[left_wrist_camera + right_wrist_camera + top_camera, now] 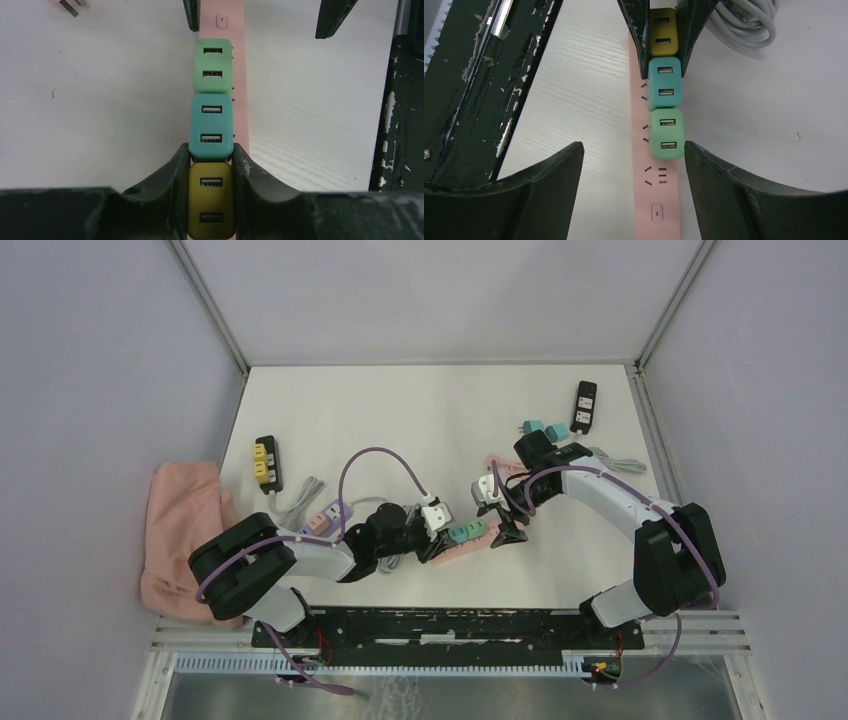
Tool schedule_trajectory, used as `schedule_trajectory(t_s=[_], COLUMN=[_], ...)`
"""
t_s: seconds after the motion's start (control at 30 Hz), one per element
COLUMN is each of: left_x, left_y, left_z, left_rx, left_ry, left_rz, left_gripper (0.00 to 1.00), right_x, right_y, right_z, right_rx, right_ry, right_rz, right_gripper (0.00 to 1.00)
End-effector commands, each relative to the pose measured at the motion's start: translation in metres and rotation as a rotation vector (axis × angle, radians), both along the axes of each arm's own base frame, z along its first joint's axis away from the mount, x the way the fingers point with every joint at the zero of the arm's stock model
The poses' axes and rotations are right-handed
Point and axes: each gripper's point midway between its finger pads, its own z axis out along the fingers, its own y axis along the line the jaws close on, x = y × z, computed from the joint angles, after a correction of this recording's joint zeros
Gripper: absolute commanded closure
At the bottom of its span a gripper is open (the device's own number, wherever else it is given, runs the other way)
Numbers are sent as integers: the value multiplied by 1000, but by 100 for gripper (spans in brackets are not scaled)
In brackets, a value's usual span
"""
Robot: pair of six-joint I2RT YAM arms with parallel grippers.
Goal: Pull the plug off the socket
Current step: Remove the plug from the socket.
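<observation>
At the far left a pink cloth (185, 530) lies bunched against the wall. Beside it are a black strip with yellow sockets (267, 461) and a purple strip (326, 519), neither of which looks involved. The left end effector (211, 162) is clenched on the yellow plug (211, 205), with a finger pressed against each flank. That plug sits at the near end of the pink power strip (240, 107), so this arm appears to be bracing the strip. Along the same strip come the teal plug (212, 125) and then the green plug (213, 65), all three seated in a touching row. The right end effector (633, 146) is released. Its jaws stand wide to either side of the strip at the green plug's end and touch nothing. The step in hand looks like the approach to a grasp. The next move calls for centring on the green plug, closing on its two flanks and pulling straight out of the socket while the other arm holds the strip down. A skewed pull could drag the whole strip instead. Further right lie some loose teal plugs (535, 427) and a black strip (585, 405), well apart from the work. The table (420, 410) is matte white, enclosed by pale lavender walls (100, 360) on a metal frame (210, 305).
</observation>
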Motion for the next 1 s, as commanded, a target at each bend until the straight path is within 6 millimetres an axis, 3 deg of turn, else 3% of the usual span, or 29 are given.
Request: schedule_trajectory(t_s=[0.0, 0.7, 0.97], left_x=[-1, -3, -3], left_y=[12, 9, 8], left_z=[-22, -17, -14], left_rx=[77, 48, 34], left_ry=[15, 13, 10], left_rz=[14, 3, 4], left_gripper=[97, 97, 97], right_x=[3, 18, 25], right_y=[5, 16, 23], right_z=[2, -14, -32], right_rx=[21, -30, -145], right_ry=[1, 3, -41], right_rz=[-1, -83, -95], right_gripper=[20, 19, 32])
